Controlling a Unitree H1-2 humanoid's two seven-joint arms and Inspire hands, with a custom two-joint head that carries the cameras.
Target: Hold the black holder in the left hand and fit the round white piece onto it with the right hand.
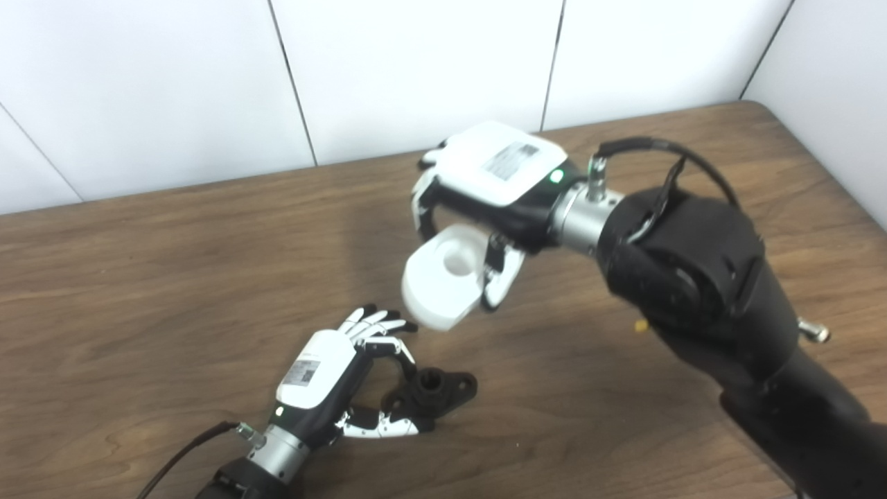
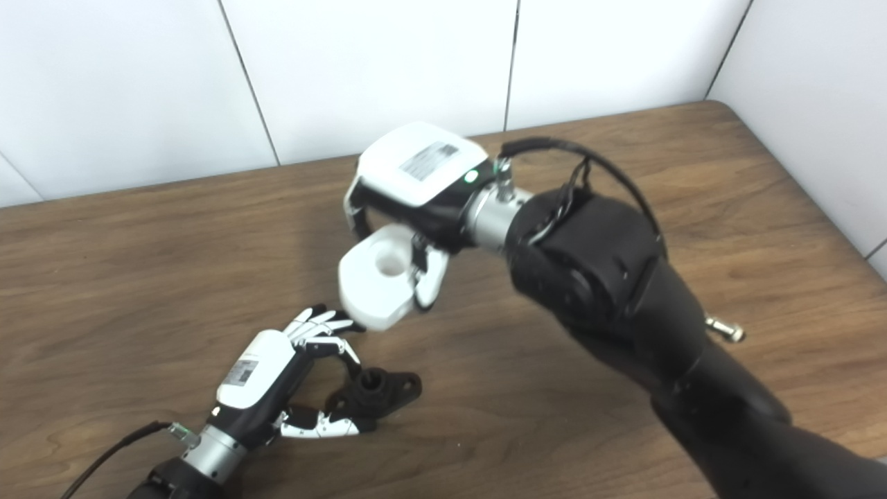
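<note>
The black holder (image 1: 433,393) lies on the wooden table (image 1: 138,277), a flanged base with a short post pointing up. My left hand (image 1: 332,378) is cupped around its left end. The thumb touches the near flange, while the curled index finger reaches the post, so the hand is closed on the holder. My right hand (image 1: 485,184) is shut on the round white piece (image 1: 443,277), a thick disc with a centre hole, tilted. It hangs in the air above and slightly behind the holder, close to the left fingertips. The same piece (image 2: 378,277) and holder (image 2: 378,391) show in the right eye view.
White wall panels (image 1: 416,69) stand along the table's far edge, and another wall runs along the right side. The bulky black right forearm (image 1: 693,277) crosses the right half of the table. A small yellow speck (image 1: 642,324) lies beside it.
</note>
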